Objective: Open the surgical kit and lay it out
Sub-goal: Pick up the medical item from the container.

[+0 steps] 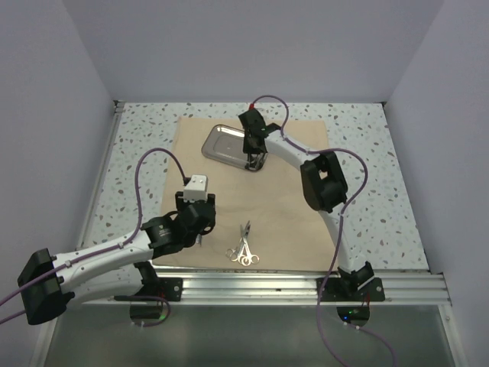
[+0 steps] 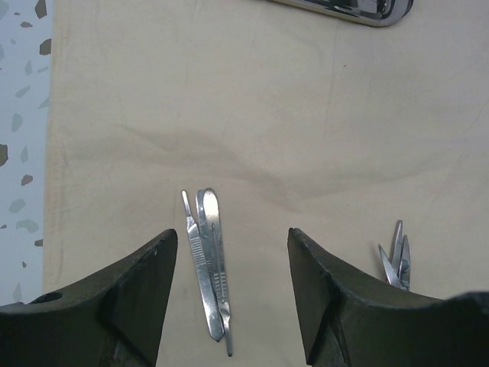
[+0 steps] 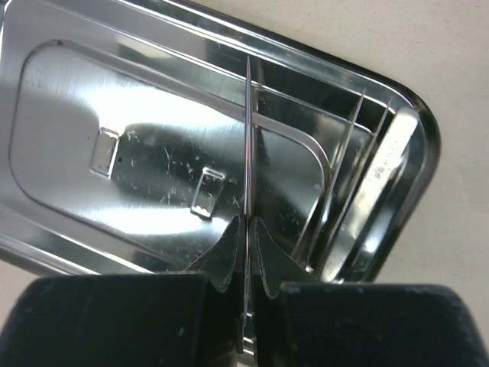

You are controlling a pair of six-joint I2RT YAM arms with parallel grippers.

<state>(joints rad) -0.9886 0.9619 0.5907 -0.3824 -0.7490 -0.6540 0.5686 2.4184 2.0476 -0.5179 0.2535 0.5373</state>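
The right gripper [image 3: 248,229] has its fingers pressed together on one thin instrument [image 3: 248,138], seen edge-on; its long axis runs straight out ahead of the fingertips, over the single steel tray [image 3: 114,92] beneath the gripper; the tray's long side lies slantwise across this gripper's line. Just right of the fingertips, at the tray's rounded end, more slim pieces [image 3: 348,168] lie roughly parallel to one another, too overlapped to count.

The left gripper [image 2: 233,252] stands spread and holds nothing above the beige cloth wrap [image 2: 306,138]; between its fingers lie what look like three flat handles [image 2: 206,267], side by side and touching, long axes running away from the gripper, far ends leaning slightly left. Past its right finger the scissor-like instruments [image 2: 397,260] point their tips away from it; at least two, exact count unclear.
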